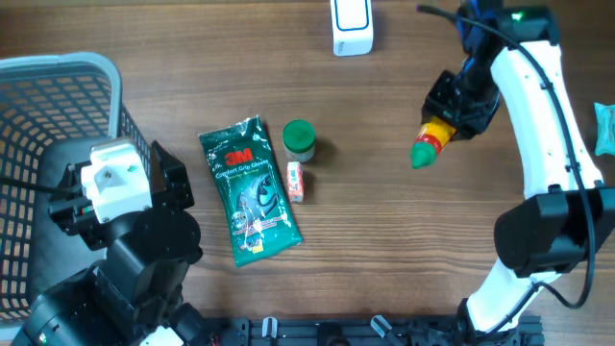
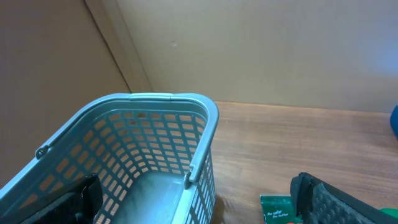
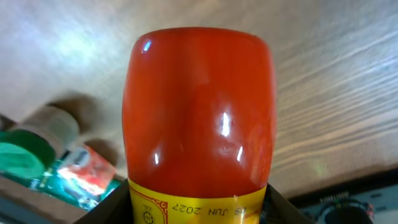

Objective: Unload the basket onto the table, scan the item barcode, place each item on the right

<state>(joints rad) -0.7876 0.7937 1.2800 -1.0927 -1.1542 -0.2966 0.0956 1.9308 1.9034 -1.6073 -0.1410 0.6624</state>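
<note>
Red bottle [image 3: 199, 106] in right fingers [image 3: 283, 210]; left fingers [image 2: 348, 202] apart.

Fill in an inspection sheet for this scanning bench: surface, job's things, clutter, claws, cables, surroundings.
Surface: wooden table, plain grain.
Job's things: red bottle with green cap; white device at the far edge, probably the scanner.
Clutter: green glove packet, green-lidded jar, small red box, grey basket, teal item at the right edge.
Claws: left claw open, by the basket; right claw shut on the red bottle.
Cables: black cable along the right arm.
Surroundings: beige wall.
</note>
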